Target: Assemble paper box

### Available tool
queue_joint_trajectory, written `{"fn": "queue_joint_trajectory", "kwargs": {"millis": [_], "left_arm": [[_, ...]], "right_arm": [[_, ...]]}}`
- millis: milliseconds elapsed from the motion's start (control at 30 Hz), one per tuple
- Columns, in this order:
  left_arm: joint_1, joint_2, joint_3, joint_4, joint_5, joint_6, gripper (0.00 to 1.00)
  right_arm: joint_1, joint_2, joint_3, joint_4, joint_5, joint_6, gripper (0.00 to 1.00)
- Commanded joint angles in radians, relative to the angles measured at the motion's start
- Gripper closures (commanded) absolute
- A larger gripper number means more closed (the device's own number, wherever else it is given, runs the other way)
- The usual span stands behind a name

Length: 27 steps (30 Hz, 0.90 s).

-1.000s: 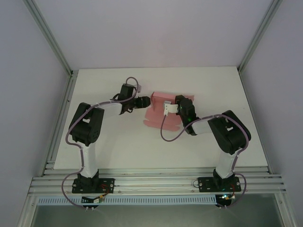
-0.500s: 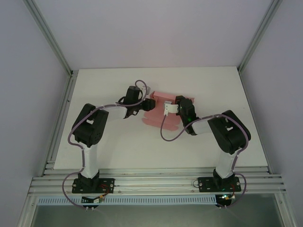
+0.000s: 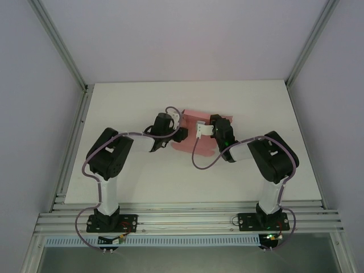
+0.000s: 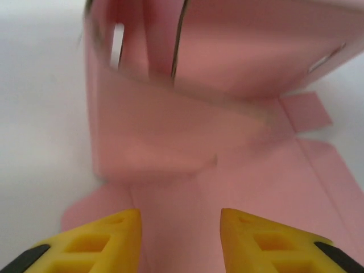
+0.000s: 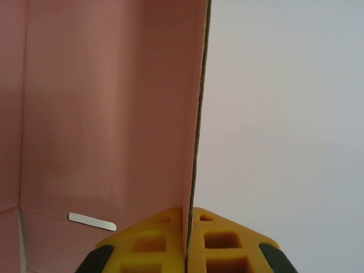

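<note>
From overhead, the thin pink paperboard box (image 3: 190,116) is largely covered. The left gripper (image 3: 182,135) and right gripper (image 3: 216,122) sit over its middle, so there I can't tell which panels stand or where the fingertips meet the board. Its creases and tabs are too small to read.

On the left wrist camera the raised walls are so near that they blur, and the far end runs off the top edge. The yellow fingers (image 4: 111,242) are cropped at the bottom.

On the right wrist camera the upright panel runs off the top and left edges, and it hides the table to its left.
</note>
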Motion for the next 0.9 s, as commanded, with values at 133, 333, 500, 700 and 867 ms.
{"fn": "queue_joint_trajectory", "kwargs": {"millis": [133,333,500,700,867], "left_arm": [[0.101,-0.123,-0.123,0.126,0.11,-0.097,0.61],[0.14,-0.218,-0.138,0.014,0.023,-0.017,0.49],[0.144,-0.122,-0.001,-0.099,0.203,0.047,0.51],[0.103,-0.041,0.093,-0.154,0.196,0.12,0.61],[0.06,0.008,0.173,-0.264,0.108,0.199,0.68]], "right_arm": [[0.003,0.016,-0.048,-0.022,-0.056,-0.106,1.0],[0.002,0.02,-0.058,-0.006,-0.07,-0.134,1.0],[0.007,0.05,-0.069,0.037,-0.073,-0.155,1.0],[0.01,0.048,-0.059,0.015,-0.07,-0.117,1.0],[0.009,0.043,-0.057,-0.005,-0.078,-0.103,1.0]]}}
